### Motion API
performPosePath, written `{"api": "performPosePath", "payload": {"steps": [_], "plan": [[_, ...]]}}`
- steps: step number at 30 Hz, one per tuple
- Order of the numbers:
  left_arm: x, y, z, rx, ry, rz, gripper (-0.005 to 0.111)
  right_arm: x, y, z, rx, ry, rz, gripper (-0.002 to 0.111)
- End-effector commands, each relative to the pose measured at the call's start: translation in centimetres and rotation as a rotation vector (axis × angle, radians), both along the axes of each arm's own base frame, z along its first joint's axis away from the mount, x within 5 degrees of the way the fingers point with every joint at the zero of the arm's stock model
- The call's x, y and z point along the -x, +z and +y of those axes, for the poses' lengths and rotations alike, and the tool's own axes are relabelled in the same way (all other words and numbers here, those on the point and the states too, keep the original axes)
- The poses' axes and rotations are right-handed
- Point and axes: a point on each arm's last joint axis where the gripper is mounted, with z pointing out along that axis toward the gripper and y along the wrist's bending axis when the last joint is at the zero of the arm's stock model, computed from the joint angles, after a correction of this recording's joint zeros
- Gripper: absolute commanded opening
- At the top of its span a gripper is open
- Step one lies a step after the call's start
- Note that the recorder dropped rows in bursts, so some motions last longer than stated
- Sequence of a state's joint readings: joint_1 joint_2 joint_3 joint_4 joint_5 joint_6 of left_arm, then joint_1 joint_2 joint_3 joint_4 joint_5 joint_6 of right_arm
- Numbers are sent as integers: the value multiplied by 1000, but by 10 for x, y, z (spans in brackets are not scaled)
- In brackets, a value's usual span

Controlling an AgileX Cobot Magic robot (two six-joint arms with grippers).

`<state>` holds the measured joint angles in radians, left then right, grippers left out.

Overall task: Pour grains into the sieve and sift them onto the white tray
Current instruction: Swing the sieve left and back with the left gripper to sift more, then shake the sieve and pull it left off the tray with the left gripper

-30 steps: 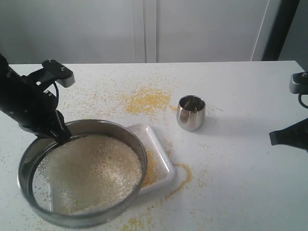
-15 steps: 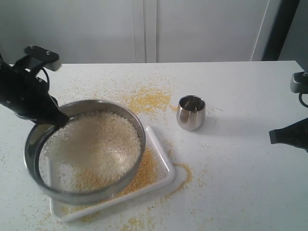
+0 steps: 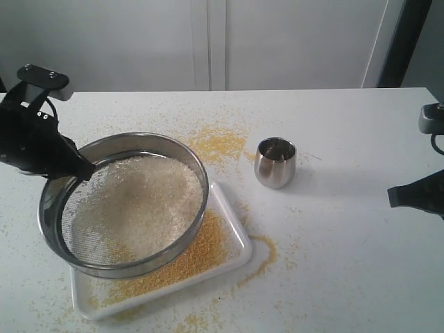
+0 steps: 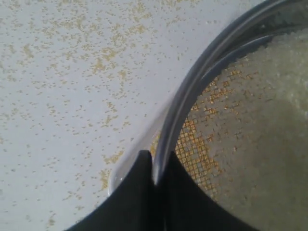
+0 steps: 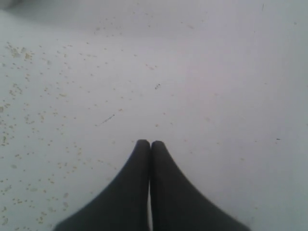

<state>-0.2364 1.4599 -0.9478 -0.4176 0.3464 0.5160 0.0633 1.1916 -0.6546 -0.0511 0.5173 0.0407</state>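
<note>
Sieve [image 3: 149, 266] over the white tray [image 3: 241, 244], hiding much of the tray's left part.
The left gripper [image 4: 154, 161] is clamped on the sieve's rim; pale grains [image 3: 139, 194] fill the mesh and yellow ones lie on the tray below. The right gripper [image 5: 150, 144], fingertips pressed together and empty, is cut off at the exterior view's right edge. Open table [image 3: 347, 263] lies between it and the steel cup [image 3: 275, 163].

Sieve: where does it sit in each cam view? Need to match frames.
Exterior: the sieve is left of centre, tilted over the white tray, with the left tool on its rim.
Left wrist: the sieve's rim arcs away from the tool's tips, with mesh and grains inside it.
Right wrist: not in it.
Shared landmark: the left tool clamped on the rim, in the exterior and left wrist views.
</note>
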Motion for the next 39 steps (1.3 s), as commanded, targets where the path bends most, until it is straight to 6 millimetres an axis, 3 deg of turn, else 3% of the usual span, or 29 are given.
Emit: {"api": "performPosePath", "payload": {"steps": [1, 6, 10, 12, 13, 14, 17, 18, 19, 20, 22, 25, 27, 28, 30, 32, 35, 37, 39], "plan": [[2, -1, -7, 204, 146, -12, 0, 0, 0, -1, 1, -4, -8, 0], [13, -2, -14, 138, -17, -73, 0, 0, 0, -1, 1, -3, -10, 0], [7, -10, 18, 161, 240, -112, 0, 0, 0, -1, 1, -3, -10, 0], [17, -13, 5, 162, 112, -41, 0, 0, 0, -1, 1, -3, -10, 0], [31, -14, -15, 132, -82, -11, 0, 0, 0, -1, 1, -3, -10, 0], [32, -14, -18, 126, -107, -13, 0, 0, 0, -1, 1, -3, -10, 0], [6, -11, 23, 146, 196, -85, 0, 0, 0, -1, 1, -3, -10, 0], [5, -10, 29, 167, 227, -61, 0, 0, 0, -1, 1, -3, -10, 0], [11, -10, 23, 210, 184, 12, 0, 0, 0, -1, 1, -3, -10, 0], [22, -11, 3, 201, 30, 51, 0, 0, 0, -1, 1, -3, -10, 0], [27, -12, -11, 168, -46, 24, 0, 0, 0, -1, 1, -4, -8, 0], [3, -8, 24, 200, 181, -11, 0, 0, 0, -1, 1, -3, -10, 0], [14, -9, 18, 233, 67, 104, 0, 0, 0, -1, 1, -3, -10, 0], [29, -11, 1, 250, -63, 194, 0, 0, 0, -1, 1, -3, -10, 0], [38, -12, -12, 225, -159, 207, 0, 0, 0, -1, 1, -3, -10, 0], [28, -12, -7, 177, -78, 122, 0, 0, 0, -1, 1, -3, -10, 0], [5, -10, 20, 147, 123, 68, 0, 0, 0, -1, 1, -3, -10, 0], [6, -8, 22, 164, 95, 141, 0, 0, 0, -1, 1, -4, -8, 0], [18, -10, 10, 165, -20, 227, 0, 0, 0, -1, 1, -4, -9, 0]]}}
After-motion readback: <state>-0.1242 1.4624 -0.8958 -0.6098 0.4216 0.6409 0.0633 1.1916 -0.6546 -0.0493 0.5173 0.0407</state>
